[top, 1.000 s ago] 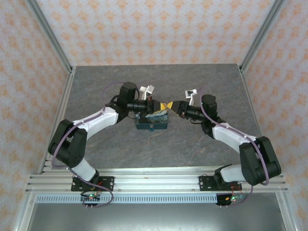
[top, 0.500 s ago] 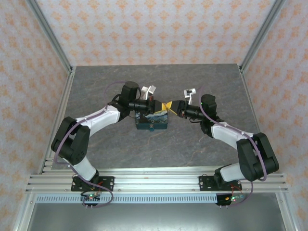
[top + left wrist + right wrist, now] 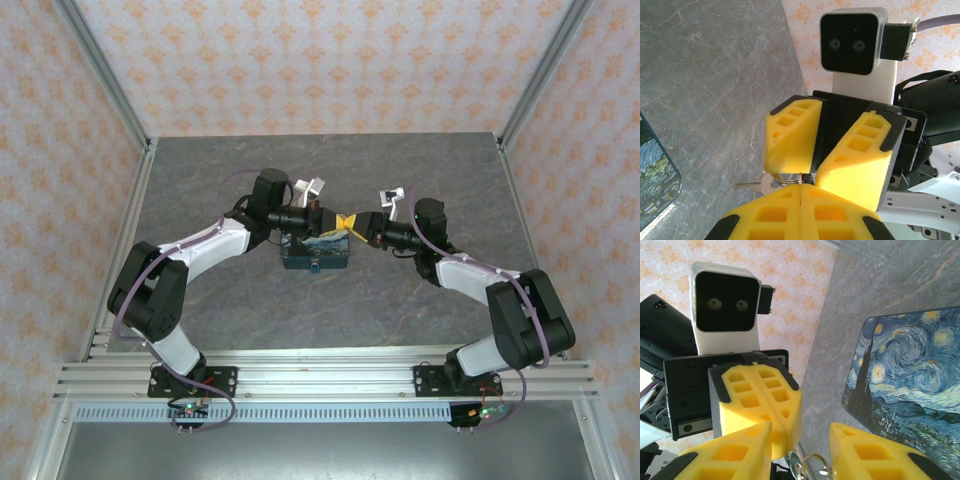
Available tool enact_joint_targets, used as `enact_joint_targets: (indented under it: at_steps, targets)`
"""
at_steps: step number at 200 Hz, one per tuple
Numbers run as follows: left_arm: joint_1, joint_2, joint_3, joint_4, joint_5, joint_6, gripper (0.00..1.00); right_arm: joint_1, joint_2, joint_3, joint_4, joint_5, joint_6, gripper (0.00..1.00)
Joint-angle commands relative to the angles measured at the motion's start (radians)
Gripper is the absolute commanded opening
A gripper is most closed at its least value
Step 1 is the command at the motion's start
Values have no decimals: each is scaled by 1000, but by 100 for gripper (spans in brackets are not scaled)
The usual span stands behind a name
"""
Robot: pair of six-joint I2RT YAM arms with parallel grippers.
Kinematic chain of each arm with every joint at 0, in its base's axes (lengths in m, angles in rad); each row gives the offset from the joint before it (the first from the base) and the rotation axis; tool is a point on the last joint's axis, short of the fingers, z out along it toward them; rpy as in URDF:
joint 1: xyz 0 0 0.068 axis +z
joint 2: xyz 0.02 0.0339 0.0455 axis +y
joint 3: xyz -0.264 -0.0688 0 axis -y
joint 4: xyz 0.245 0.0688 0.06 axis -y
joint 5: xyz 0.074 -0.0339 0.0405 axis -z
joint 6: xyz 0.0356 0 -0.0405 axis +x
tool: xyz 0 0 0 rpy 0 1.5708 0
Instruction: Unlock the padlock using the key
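Note:
Both grippers meet tip to tip in the air above the painted box (image 3: 318,252). My left gripper (image 3: 801,186) is shut, its pads pressed together on a thin key ring (image 3: 776,183). A small silver key (image 3: 751,184) hangs from the ring and sticks out sideways. My right gripper (image 3: 800,440) is open. Its fingers (image 3: 790,135) stand on either side of the ring (image 3: 817,462) and key (image 3: 802,467), right against the left fingers (image 3: 760,400). The padlock is hidden.
The swirl-print box (image 3: 910,390) with teal sides lies on the grey stone-look table (image 3: 420,170), just below the grippers. Patterned walls and metal posts close in the table at the back and on both sides.
My right gripper has crept a little to the left, closer to the left gripper's tips. The left arm and the box have not moved.

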Motion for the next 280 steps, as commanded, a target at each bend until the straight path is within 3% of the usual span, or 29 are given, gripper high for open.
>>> enact_joint_targets:
  at_steps: [1, 41, 102, 197, 245, 280]
  targets:
    - [2, -4, 39, -5, 29, 36, 0, 4, 16, -16, 61, -9, -3, 31]
    - [2, 7, 46, -9, 33, 44, 0, 4, 8, -32, 83, -30, 2, 21]
    - [3, 35, 76, -36, 39, 65, 0, 3, 3, -45, 104, -56, 10, 16]
    - [3, 86, 123, -85, 52, 104, 0, 4, -11, -64, 117, -76, 4, 17]
    - [5, 102, 136, -108, 53, 122, 0, 4, -15, -72, 121, -79, 0, 24]
    - [10, 108, 139, -109, 52, 123, 0, 4, -17, -79, 125, -78, 1, 19]
